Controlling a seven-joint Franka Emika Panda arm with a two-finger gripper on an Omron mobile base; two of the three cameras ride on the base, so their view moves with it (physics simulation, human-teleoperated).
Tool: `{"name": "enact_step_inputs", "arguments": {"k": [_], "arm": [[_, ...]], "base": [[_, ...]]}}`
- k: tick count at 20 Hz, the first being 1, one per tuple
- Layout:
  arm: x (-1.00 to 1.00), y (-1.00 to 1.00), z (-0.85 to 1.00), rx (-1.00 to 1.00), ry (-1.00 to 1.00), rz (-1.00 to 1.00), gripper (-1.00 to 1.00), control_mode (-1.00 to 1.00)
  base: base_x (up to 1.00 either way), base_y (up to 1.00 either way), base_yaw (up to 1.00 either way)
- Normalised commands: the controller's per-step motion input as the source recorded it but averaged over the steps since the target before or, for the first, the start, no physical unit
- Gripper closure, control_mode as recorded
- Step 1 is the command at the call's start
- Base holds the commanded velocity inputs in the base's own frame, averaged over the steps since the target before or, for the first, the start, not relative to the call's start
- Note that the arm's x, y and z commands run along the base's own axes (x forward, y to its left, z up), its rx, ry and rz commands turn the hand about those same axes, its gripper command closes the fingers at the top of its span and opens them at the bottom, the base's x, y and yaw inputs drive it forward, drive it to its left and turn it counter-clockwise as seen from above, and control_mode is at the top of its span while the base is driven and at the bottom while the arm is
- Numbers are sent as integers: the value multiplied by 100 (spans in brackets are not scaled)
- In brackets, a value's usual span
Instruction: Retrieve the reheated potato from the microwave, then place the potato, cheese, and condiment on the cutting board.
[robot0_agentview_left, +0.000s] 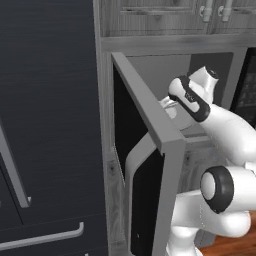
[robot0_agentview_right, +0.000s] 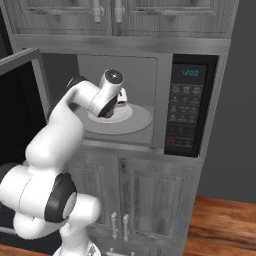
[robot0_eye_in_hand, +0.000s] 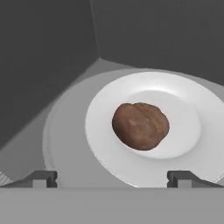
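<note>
The microwave (robot0_agentview_right: 186, 107) stands with its door (robot0_agentview_left: 150, 131) swung wide to the left. Inside, a brown potato (robot0_eye_in_hand: 140, 125) lies in the middle of a white plate (robot0_eye_in_hand: 105, 109) on the round turntable (robot0_eye_in_hand: 61, 135). My gripper (robot0_eye_in_hand: 113, 179) is open inside the cavity, just short of the plate's near rim, with its two fingertips (robot0_eye_in_hand: 43, 178) spread wider than the potato and touching nothing. From the right base view the hand (robot0_agentview_right: 113, 98) hangs over the plate (robot0_agentview_right: 131, 113), hiding most of the potato. The cheese, condiment and cutting board are out of view.
The microwave's grey walls close in at the left and back of the plate. Wooden cabinet doors (robot0_agentview_right: 145, 200) sit below the microwave and more above it. A dark panel with a bar handle (robot0_agentview_left: 45, 240) stands left of the open door.
</note>
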Motion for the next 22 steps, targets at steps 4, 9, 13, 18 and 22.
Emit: {"name": "enact_step_inputs", "arguments": {"k": [4, 9, 13, 18, 22], "arm": [[60, 1, -24, 0, 0, 0, -100, -100], [58, -2, -12, 0, 4, 0, -100, -100], [47, 0, -24, 0, 12, 0, -100, -100], [32, 0, -24, 0, 11, 3, -100, -100], [19, 0, -18, 0, 1, 10, -100, -100]], "base": [[0, 0, 0], [0, 0, 0], [0, 0, 0], [0, 0, 0], [0, 0, 0]]}}
